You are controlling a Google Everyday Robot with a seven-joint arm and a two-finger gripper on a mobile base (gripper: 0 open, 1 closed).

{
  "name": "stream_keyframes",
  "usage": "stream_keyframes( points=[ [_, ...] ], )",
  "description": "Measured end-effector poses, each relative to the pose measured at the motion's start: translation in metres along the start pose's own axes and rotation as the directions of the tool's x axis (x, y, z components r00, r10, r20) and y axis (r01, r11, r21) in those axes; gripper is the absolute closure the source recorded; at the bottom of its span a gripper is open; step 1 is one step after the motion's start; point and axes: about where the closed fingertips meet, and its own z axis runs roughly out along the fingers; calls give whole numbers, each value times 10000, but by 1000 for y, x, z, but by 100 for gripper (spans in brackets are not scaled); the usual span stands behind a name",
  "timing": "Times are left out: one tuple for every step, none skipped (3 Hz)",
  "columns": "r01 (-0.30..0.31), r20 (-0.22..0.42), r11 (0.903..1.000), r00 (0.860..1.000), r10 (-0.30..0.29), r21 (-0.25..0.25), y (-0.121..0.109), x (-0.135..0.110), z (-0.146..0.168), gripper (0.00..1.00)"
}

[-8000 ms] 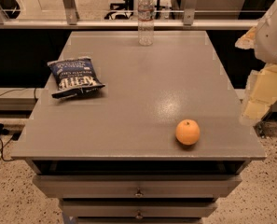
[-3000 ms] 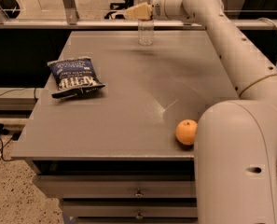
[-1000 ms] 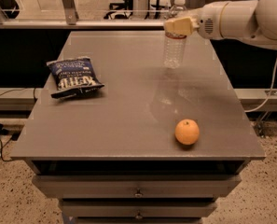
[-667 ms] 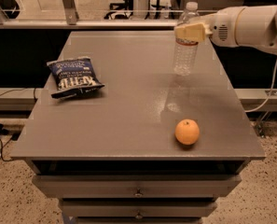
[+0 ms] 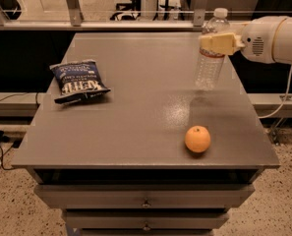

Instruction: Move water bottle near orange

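Cut off at the right edge: most of the white arm (image 5: pixel 276 38). Hidden behind the gripper (image 5: pixel 216 44) in the upper right, part of the bottle (image 5: pixel 206 71) and its label, fingers clamped around it below the white cap. Clear, ribbed, upright; hard to tell whether its base touches the table (image 5: pixel 135 112). Below it, near the front edge, the orange (image 5: pixel 197 138), apart from the bottle. At left, a chip bag (image 5: pixel 79 80).

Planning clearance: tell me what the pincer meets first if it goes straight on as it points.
The pincer, shut on the water bottle, points toward the picture's left above the table. Beyond the bottle the way looks free; the chip bag lies lower, probably clear, though depth is unclear.
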Motion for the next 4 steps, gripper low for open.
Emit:
stream_keyframes(
  points=[
    [-12, -94, 10000, 10000, 12, 4, 13, 15, -28, 100],
    [1, -156, 9999, 9999, -3, -118, 24, 32, -49, 100],
    [47, -116, 9991, 9999, -52, -424, 40, 42, -69, 100],
    [31, -53, 9974, 10000, -35, -720, 52, 48, -76, 100]
  ],
)
